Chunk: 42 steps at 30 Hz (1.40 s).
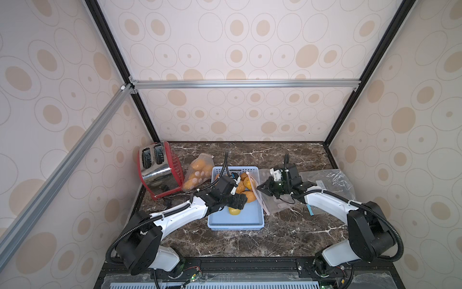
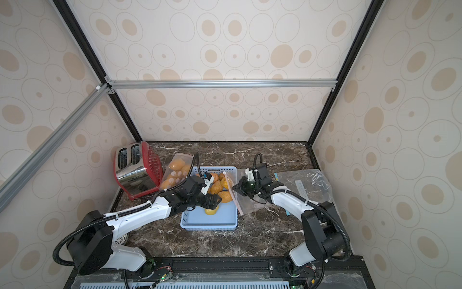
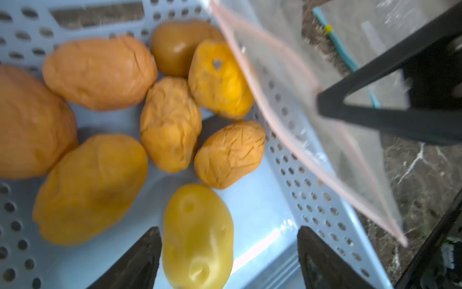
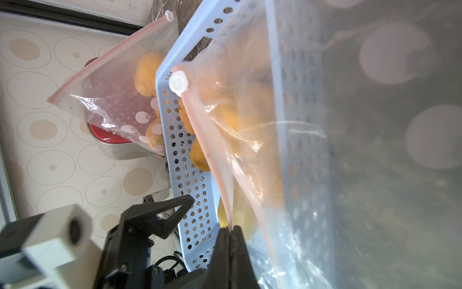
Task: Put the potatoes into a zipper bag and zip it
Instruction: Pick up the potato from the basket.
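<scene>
While the basket (image 3: 300, 187) holds most of the potatoes (image 3: 100, 72), progress: the early part of filling this bag, as I judge.
Left gripper (image 3: 226, 237): fingers wide apart, holding nothing.
Yellow potato (image 3: 197, 237): between the left fingers, close beside one of them, lying on the basket floor and not gripped.
Other potatoes: seven more, in a heap just beyond the left fingertips.
Right gripper (image 4: 231, 230): fingers pressed together on the pink rim of the zipper bag (image 4: 250, 125).
Zipper bag: it goes up from the right fingers along the basket wall; its mouth is partly open and it seems empty.
Slider (image 4: 178, 82): at the end of the strip far from the right fingers.
Done: a second bag (image 1: 198, 172) with potatoes leans by the toaster (image 1: 157, 170), well apart from both pairs of fingers. Its strip looks closed, but I cannot be sure.
Left to do: grip the yellow potato, put it and the others into the held bag, then pull the slider along.
</scene>
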{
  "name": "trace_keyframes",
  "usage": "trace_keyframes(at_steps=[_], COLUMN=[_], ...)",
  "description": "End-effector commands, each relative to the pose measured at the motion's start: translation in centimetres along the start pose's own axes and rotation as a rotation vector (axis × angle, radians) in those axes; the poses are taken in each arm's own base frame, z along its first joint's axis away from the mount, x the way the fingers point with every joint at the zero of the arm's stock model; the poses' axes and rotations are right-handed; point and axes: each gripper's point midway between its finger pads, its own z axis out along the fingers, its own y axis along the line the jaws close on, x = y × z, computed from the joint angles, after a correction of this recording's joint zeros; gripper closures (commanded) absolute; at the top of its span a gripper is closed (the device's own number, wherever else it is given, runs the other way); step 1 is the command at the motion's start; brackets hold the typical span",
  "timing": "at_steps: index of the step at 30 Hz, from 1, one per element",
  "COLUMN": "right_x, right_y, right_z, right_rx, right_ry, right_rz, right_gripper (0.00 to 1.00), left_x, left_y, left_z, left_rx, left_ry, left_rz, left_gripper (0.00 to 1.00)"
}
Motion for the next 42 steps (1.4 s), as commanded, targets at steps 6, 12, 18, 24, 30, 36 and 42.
trace_keyframes(at_steps=[6,12,18,24,30,36,42], right_x=[0.0,0.1,0.0,0.0,0.0,0.0,0.1], right_y=[1.2,1.2,1.2,1.2,1.1,1.1,0.9], right_z=[-1.4,-1.7,-1.7,-1.8,-1.6,-1.6,-1.6], right_rx=[0.006,0.018,0.018,0.024,0.026,0.025,0.029], right_ry=[-0.022,-0.025,-0.023,-0.027,-0.024,-0.023,-0.02], right_rz=[-0.065,-0.08,-0.082,-0.09,-0.09,-0.091,-0.092], right_gripper=[1.0,1.0,1.0,1.0,1.0,1.0,1.0], left_x=[1.4,3.1,3.5,4.0,4.9,4.6,3.1], left_y=[1.5,2.0,2.0,2.1,2.4,2.4,2.1], left_z=[1.8,2.9,3.4,4.0,4.6,4.6,3.6], left_rx=[-0.063,-0.09,-0.095,-0.098,-0.107,-0.114,-0.11], left_ry=[0.042,0.093,0.097,0.114,0.142,0.132,0.074], left_rz=[-0.026,-0.02,-0.022,-0.021,-0.02,-0.015,-0.016], left_gripper=[0.14,0.18,0.29,0.34,0.24,0.33,0.58])
